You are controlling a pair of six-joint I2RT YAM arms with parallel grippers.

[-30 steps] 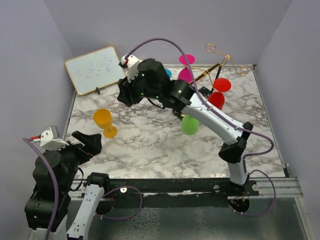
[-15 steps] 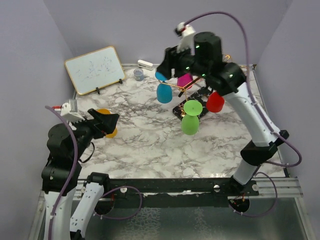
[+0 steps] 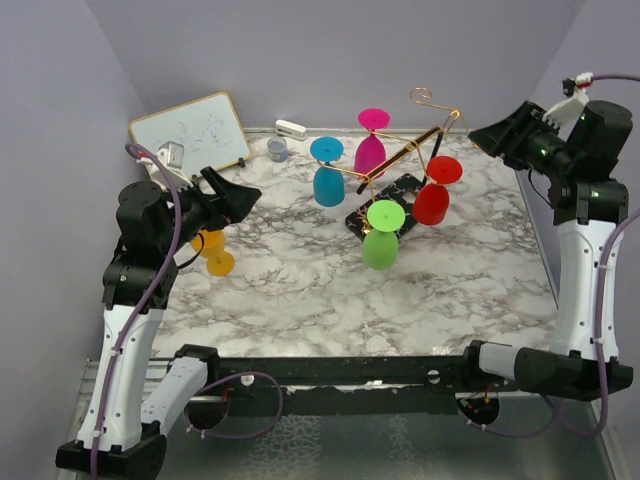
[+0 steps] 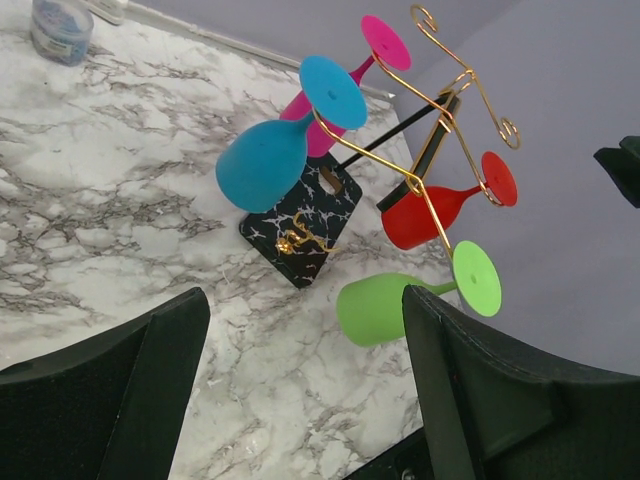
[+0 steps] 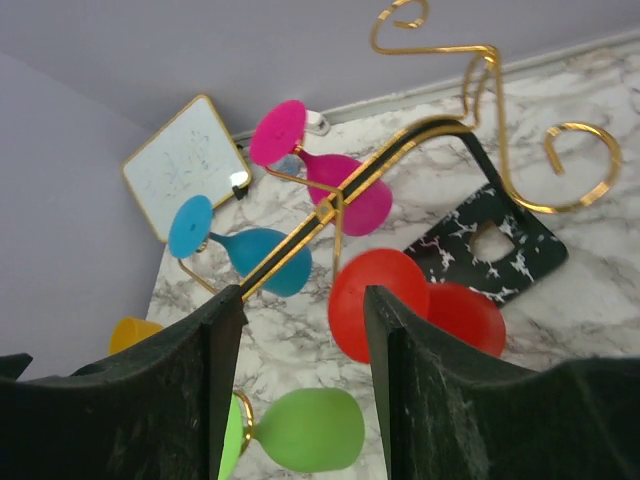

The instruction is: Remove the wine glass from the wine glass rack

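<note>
The wine glass rack (image 3: 405, 152) stood toward the back of the marble bench (image 3: 300, 300). Four glasses hung by their feet from its gold arms: a blue glass (image 3: 328, 185) on its left, a pink glass (image 3: 370, 152) behind, a red glass (image 3: 432, 203) on its right and a green glass (image 3: 380, 248) in front. An orange glass (image 3: 212, 243) stood on the bench well left of the rack. The left claw (image 3: 240, 195) hovered near it, fingers spread and empty. The right claw (image 3: 485, 135) hung to the right of the rack, also spread, holding nothing.
</note>
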